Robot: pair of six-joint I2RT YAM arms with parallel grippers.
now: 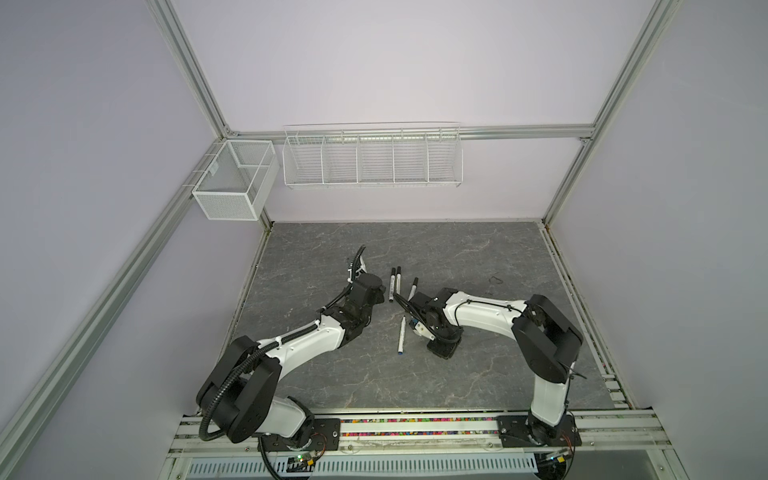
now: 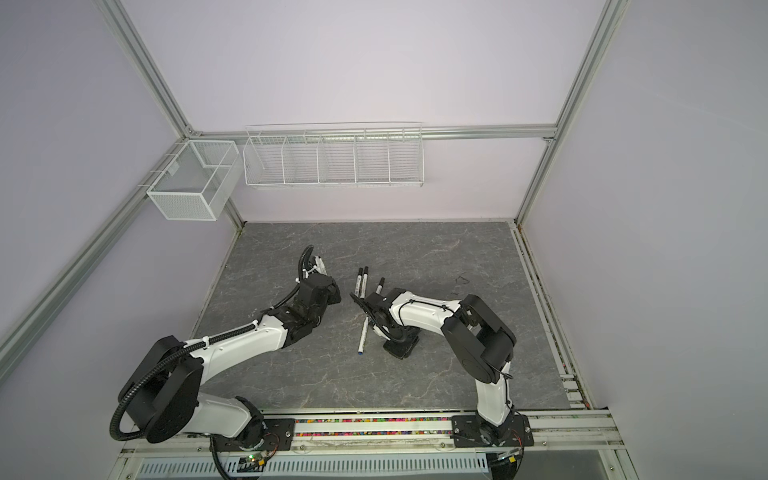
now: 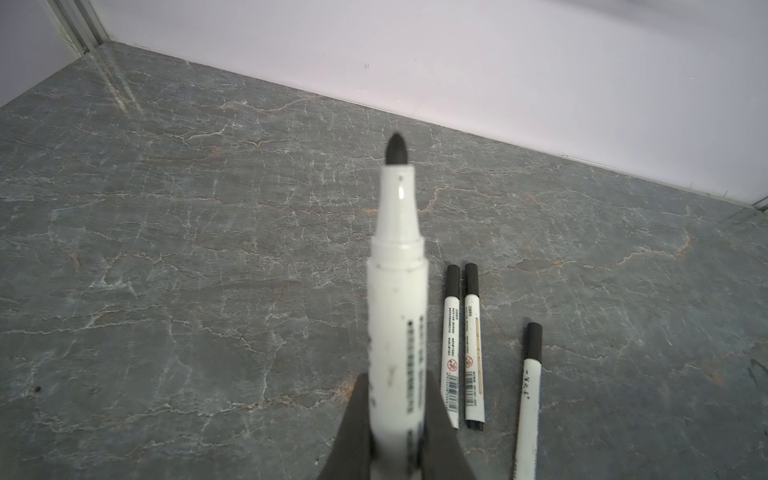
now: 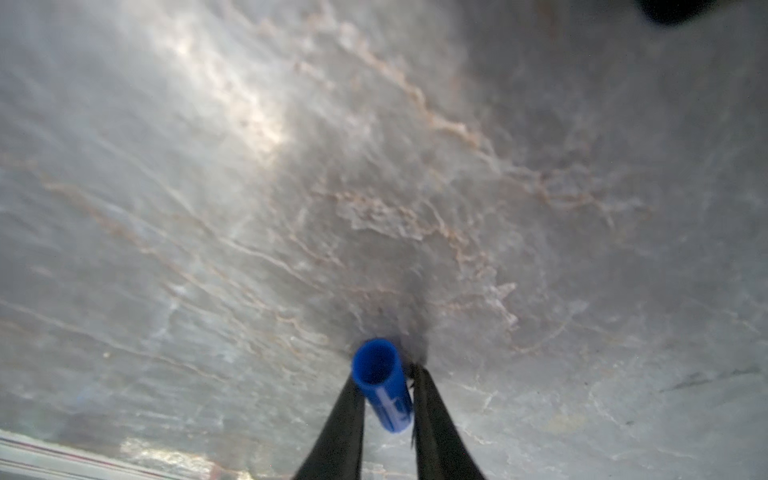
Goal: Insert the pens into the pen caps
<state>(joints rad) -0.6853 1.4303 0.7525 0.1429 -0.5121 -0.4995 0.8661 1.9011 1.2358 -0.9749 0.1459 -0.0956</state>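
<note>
My left gripper [image 3: 397, 382] is shut on the barrel of an uncapped white pen [image 3: 397, 291] whose black tip points toward the back wall. In a top view this left gripper [image 1: 363, 274] is left of three black-capped pens [image 1: 392, 284] [image 1: 399, 282] [image 1: 413, 288] lying near the middle. My right gripper [image 4: 386, 372] is shut on a blue pen cap [image 4: 380, 382], open mouth facing my wrist camera, just above the grey table [image 4: 208, 208]. In a top view the right gripper [image 1: 414, 323] is beside the tip of a blue-ended pen [image 1: 402, 336] lying flat.
A small dark loop [image 1: 495, 279] lies on the table at the right. A white wire rack [image 1: 372, 156] hangs on the back wall and a mesh bin [image 1: 235, 178] on the left wall. Aluminium rails [image 1: 415, 428] run along the front edge between the arm bases.
</note>
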